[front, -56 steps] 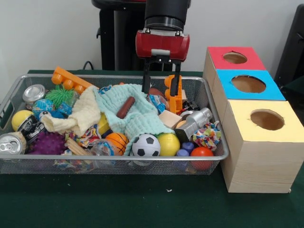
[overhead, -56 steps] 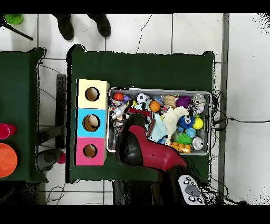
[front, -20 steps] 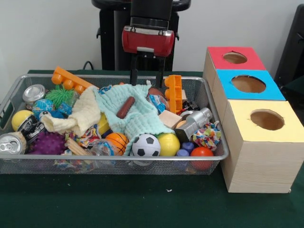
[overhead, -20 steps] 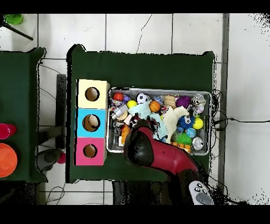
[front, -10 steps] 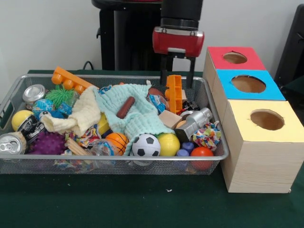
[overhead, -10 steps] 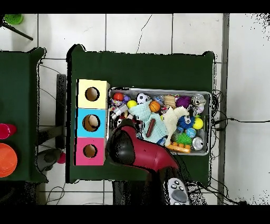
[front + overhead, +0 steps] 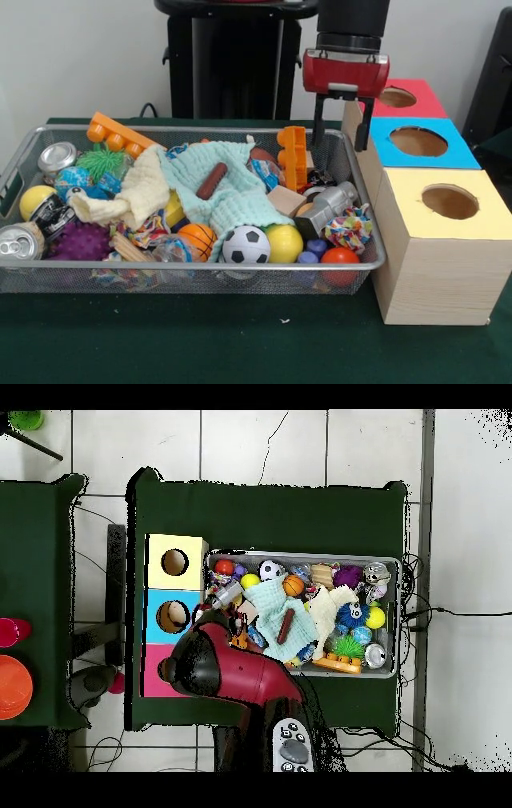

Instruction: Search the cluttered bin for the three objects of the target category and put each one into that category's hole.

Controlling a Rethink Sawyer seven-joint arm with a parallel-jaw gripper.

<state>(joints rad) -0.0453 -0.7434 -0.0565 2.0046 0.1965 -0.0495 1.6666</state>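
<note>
The wire-mesh bin (image 7: 200, 129) is full of toys; it also shows in the overhead view (image 7: 401, 616). One scrunched multicolour fabric piece (image 7: 348, 230) lies at the bin's front right, and another (image 7: 148, 233) is half buried at the front left. A blue-patterned piece (image 7: 262, 173) lies beside the orange block. My gripper (image 7: 340, 138) hangs open and empty above the bin's far right corner, next to the red-topped box (image 7: 396, 98). The yellow-topped box's hole (image 7: 450, 202) is unobstructed and also shows in the overhead view (image 7: 174, 562). In the overhead view the arm (image 7: 215, 669) hides the gripper.
A mint-green cloth (image 7: 232, 200) and a pale-yellow cloth (image 7: 138, 192) cover the bin's middle. A soccer ball (image 7: 246, 245), an orange block (image 7: 294, 157), cans (image 7: 56, 157) and a purple spiky ball (image 7: 78, 240) lie around. The blue-topped box (image 7: 418, 142) stands between the red and yellow ones.
In the front view my gripper has swung to the right, from above the bin's far middle to its far right corner by the boxes. It stays open and empty. The bin's contents have not moved.
</note>
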